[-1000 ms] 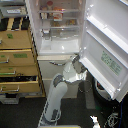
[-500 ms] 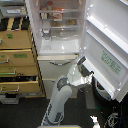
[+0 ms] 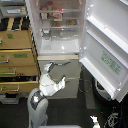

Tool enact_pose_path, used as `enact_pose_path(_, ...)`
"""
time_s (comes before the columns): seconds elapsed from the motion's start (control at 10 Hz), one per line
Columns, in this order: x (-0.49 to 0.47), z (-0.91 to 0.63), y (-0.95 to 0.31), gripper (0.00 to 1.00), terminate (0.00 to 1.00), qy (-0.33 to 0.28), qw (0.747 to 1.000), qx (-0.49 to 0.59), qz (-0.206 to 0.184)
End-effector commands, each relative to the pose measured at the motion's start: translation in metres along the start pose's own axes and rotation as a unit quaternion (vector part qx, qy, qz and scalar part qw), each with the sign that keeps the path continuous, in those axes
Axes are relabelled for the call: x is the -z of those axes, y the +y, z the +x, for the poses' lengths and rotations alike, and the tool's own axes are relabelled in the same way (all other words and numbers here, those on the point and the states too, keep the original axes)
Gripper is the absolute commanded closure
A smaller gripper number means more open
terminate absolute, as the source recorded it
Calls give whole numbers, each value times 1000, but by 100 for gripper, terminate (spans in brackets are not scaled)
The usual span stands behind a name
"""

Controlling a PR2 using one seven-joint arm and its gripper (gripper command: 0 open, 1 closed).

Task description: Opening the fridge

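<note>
Straight ahead stands the fridge (image 3: 59, 47), tall and white, with its large upper door (image 3: 105, 47) swung wide toward the exterior view's right, a green-and-white sticker (image 3: 111, 63) showing on the door's face. Inside, lit shelves (image 3: 59, 22) carry a few small items, too blurred to name. Below the open compartment, the lower drawers (image 3: 62, 75) sit shut, a curved silver handle (image 3: 52, 65) across the upper one. Low in front of these drawers is the robot (image 3: 37, 102), pale grey, its arm (image 3: 50, 85) bent upward with the gripper (image 3: 63, 80) up by the upper drawer's handle; whether its fingers are spread or pinched I cannot tell from this blur. On the exterior view's left stands a wooden drawer cabinet (image 3: 17, 55) with one low drawer pulled out.
</note>
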Motion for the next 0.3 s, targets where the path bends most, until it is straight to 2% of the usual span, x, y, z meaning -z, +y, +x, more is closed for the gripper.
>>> enact_pose_path(0.1,-32,-126,115,0,0,20,975,-186,119)
enact_pose_path(0.2,-26,-151,131,0,0,18,967,-229,109)
enact_pose_path(0.3,-23,-160,135,0,100,15,963,-244,114)
